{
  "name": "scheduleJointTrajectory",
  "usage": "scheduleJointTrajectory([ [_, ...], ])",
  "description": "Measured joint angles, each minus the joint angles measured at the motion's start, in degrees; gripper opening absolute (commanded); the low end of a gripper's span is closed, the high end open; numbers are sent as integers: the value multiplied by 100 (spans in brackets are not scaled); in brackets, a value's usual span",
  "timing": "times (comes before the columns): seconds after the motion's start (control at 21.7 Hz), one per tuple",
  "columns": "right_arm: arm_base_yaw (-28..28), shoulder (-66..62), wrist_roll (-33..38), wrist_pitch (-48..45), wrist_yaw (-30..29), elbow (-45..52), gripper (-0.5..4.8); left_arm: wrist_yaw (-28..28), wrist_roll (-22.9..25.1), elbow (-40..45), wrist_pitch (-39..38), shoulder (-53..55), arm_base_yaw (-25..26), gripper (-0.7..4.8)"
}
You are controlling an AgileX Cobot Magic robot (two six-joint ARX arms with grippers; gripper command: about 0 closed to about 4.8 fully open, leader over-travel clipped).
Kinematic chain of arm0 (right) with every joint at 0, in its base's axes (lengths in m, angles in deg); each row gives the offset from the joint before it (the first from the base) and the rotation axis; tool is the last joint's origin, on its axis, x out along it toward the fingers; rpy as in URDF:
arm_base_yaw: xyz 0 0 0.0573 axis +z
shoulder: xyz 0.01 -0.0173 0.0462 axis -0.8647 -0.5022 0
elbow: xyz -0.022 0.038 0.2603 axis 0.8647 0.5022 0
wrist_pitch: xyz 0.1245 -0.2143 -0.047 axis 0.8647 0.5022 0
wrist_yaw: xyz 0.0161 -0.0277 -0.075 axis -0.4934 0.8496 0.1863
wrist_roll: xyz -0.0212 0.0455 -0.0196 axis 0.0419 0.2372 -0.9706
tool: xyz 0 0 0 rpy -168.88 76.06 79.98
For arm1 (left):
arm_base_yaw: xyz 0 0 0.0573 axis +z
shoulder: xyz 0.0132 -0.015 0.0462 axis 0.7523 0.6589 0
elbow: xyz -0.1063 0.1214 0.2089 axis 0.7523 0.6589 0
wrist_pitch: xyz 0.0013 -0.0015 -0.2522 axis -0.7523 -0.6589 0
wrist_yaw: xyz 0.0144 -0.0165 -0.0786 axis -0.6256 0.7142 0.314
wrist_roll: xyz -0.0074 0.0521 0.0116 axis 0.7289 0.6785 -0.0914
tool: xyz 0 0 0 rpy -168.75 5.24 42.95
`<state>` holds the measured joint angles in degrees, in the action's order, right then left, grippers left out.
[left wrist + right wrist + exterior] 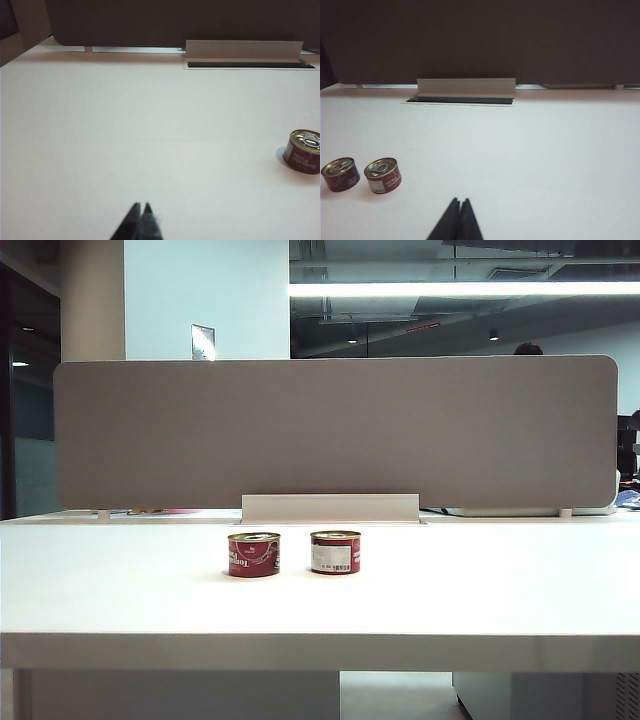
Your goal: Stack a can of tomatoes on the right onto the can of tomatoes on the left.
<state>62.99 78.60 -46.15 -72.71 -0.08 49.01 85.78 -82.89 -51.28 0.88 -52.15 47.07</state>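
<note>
Both grippers pressed together, holding nothing – left gripper (141, 206) & right gripper (459, 201) hover over smooth white table (480, 590). Right can (335, 552) and left can (254, 554) – short red metal cylinders w/ pull-tab lids – upright, side by side, apart

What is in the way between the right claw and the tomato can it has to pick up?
Nothing visible. Only bare white table lies between the shut right claw and the right can. The left can stands beside it, apart.
</note>
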Motion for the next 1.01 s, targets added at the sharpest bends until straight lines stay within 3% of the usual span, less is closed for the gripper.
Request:
scheduleJointTrajectory([
  [0.18,118,-496,0,4,-2,-271,-2,0,0,0,0,0,-2,-6],
  [0.41,267,-2103,-2,-116,-7,-955,-1,127,2,0,-2,2,0,-6],
  [0.65,264,-3193,-2,-192,-61,-1405,-1,730,2,0,-7,2,-2,-6],
  [1.01,289,-5154,-4,-271,-1019,-2334,-1,1812,0,-2,-212,2,-2,-6],
])
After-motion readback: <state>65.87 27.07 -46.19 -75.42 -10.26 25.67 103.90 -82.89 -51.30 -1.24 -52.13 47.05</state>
